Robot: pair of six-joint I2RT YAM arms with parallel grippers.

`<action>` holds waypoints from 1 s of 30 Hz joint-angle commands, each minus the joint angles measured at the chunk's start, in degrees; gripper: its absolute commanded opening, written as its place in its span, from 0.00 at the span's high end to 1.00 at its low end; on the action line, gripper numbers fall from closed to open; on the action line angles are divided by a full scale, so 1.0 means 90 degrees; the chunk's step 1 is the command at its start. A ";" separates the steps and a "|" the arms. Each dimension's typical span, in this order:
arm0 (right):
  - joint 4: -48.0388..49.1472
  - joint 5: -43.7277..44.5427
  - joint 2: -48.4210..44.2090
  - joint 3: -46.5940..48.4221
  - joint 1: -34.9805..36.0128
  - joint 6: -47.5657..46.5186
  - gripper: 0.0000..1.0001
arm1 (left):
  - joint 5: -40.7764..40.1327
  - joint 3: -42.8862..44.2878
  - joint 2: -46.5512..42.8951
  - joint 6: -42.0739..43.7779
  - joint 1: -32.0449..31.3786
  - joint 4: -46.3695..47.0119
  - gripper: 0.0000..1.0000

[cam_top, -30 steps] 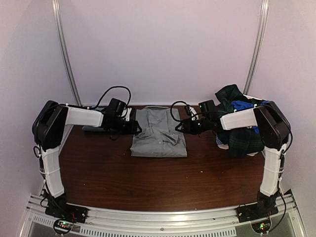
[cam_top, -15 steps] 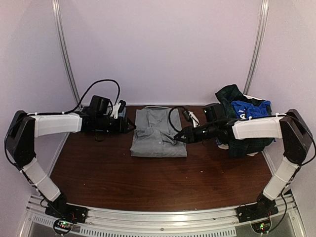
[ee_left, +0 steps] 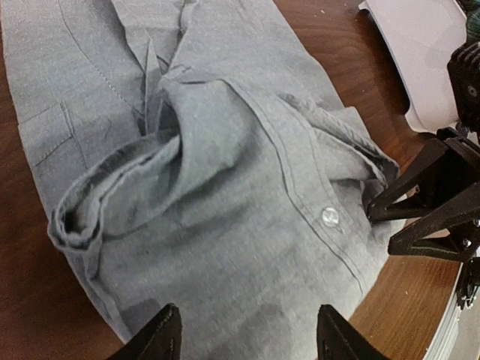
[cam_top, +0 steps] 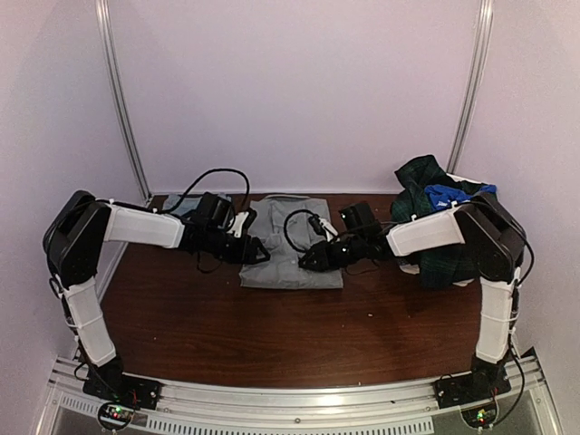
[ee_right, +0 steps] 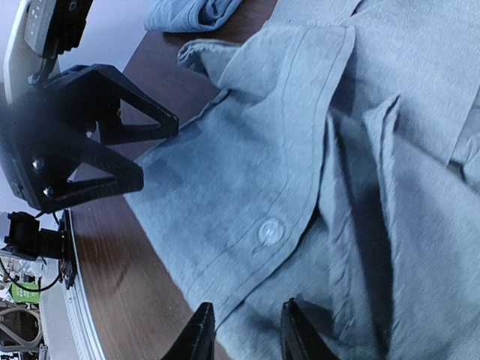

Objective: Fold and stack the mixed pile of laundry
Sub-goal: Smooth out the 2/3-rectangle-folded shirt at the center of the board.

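Across a dark, polished wood-grain table (cam_top: 272, 335), slick enough to let thin cloth slide rather than crease. In the far right corner, heaped and rumpled: the mixed laundry pile (cam_top: 421, 177), dark green-navy plaid with bright blue and white showing, close by the right arm (cam_top: 435, 231) and liable to be swept toward the table edge by a careless swing. At far centre, lying flat: a grey shirt (cam_top: 285, 227), soft thin weave, pocket (ee_left: 49, 139) stitched at one side, a loose ridge bunched through its middle and apt to be folded in as a lump unless smoothed. At far left, a small neat folded stack (cam_top: 177, 207) of blue-grey. Over the shirt's near left side, the left end effector (ee_left: 246, 309), black fingers (ee_left: 161, 337) spread wide, gripping nothing. Over the shirt's near middle, the right end effector (ee_right: 247, 306), tips set narrowly apart about the placket; impossible to tell whether pinching cloth or merely touching. Likely to lift two layers if set too deep, or to slip off the hem. Smallest, a pale round button (ee_left: 329, 217), hard and easy to snag.
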 commanded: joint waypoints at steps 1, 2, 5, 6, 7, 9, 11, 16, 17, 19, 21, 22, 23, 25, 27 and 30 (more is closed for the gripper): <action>-0.0277 0.0450 0.0511 0.0703 -0.0272 -0.0181 0.66 | -0.0062 0.0652 0.0500 -0.0166 0.0247 0.0395 0.37; -0.0279 0.0518 0.0602 0.0798 -0.0344 -0.0197 0.65 | -0.0016 0.0810 0.0691 -0.0155 0.0315 0.0392 0.37; -0.0184 0.0746 0.0785 0.1096 -0.0592 -0.0279 0.63 | 0.0040 0.1359 0.1145 -0.0044 0.0497 0.0344 0.36; -0.0227 0.0831 0.0860 0.1264 -0.0673 -0.0331 0.63 | 0.0034 0.1555 0.1302 -0.0005 0.0556 0.0290 0.36; -0.0271 0.0880 0.0949 0.1450 -0.0759 -0.0391 0.62 | 0.0077 0.1755 0.1431 0.0034 0.0610 0.0272 0.36; -0.0451 0.1025 0.1127 0.1866 -0.0902 -0.0515 0.59 | 0.0035 0.2141 0.1662 0.0097 0.0736 0.0153 0.36; -0.0626 0.1001 0.1153 0.2180 -0.1014 -0.0666 0.56 | 0.0059 0.2456 0.1747 0.0152 0.0883 0.0031 0.35; -0.0971 0.0516 0.0508 0.1872 -0.1117 -0.1185 0.46 | -0.0068 0.2203 0.1298 0.0365 0.1013 -0.0155 0.32; -0.1109 0.0494 0.0406 0.1780 -0.1119 -0.1315 0.45 | -0.0090 0.2123 0.1238 0.0384 0.1032 -0.0197 0.32; -0.1305 0.0348 0.0207 0.1548 -0.1129 -0.1488 0.42 | -0.0092 0.1980 0.1169 0.0414 0.1048 -0.0248 0.32; -0.1394 0.0211 0.0047 0.1289 -0.1129 -0.1649 0.40 | -0.0047 0.1861 0.1150 0.0436 0.1049 -0.0249 0.32; -0.1391 0.0099 -0.0023 0.1160 -0.1129 -0.1728 0.39 | -0.0056 0.1807 0.1150 0.0423 0.1049 -0.0226 0.32; -0.1391 0.0053 -0.0107 0.1025 -0.1129 -0.1808 0.37 | -0.0066 0.1756 0.1160 0.0418 0.1049 -0.0213 0.31; -0.1363 -0.0027 -0.0229 0.0839 -0.1131 -0.1926 0.34 | -0.0036 0.1747 0.1206 0.0417 0.1049 -0.0176 0.31; -0.1373 -0.0042 -0.0257 0.0777 -0.1139 -0.2018 0.27 | -0.0005 0.1818 0.1305 0.0439 0.1049 -0.0226 0.31; -0.1594 0.0045 -0.0067 0.0944 -0.1130 -0.2227 0.25 | 0.0036 0.1931 0.1441 0.0451 0.1048 -0.0272 0.31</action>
